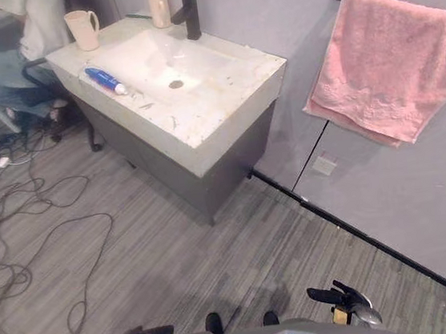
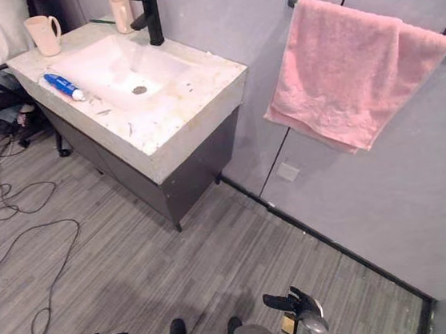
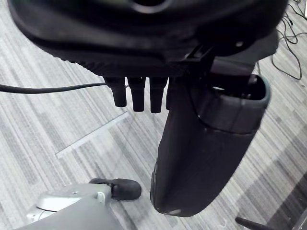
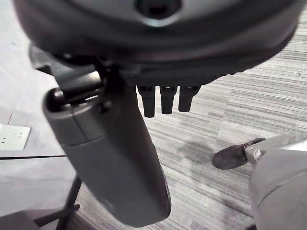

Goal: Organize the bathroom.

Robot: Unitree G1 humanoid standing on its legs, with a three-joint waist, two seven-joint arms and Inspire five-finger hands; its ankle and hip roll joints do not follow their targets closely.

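Against the grey wall stands a sink [image 1: 202, 129] bearing toothpaste [image 1: 106, 80], two cups [image 1: 82, 30] and a black tap [image 1: 187, 11]; a pink towel [image 1: 392, 63] hangs nearby. Both the left hand [image 3: 139, 96] and the right hand [image 4: 165, 98] hang low, fingers straight, empty.

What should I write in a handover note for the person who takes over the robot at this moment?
Left hand: open, holding nothing, low beside the body.
Right hand: open, holding nothing, also low.
On the sink counter: a toothpaste tube lying by the basin's edge, a mug at the far corner, a cup beside the black faucet.
A pink towel hangs on the wall rail.
Done: nothing visibly handled yet.
Left: probably stand the toothpaste tube in a cup and tidy the counter.
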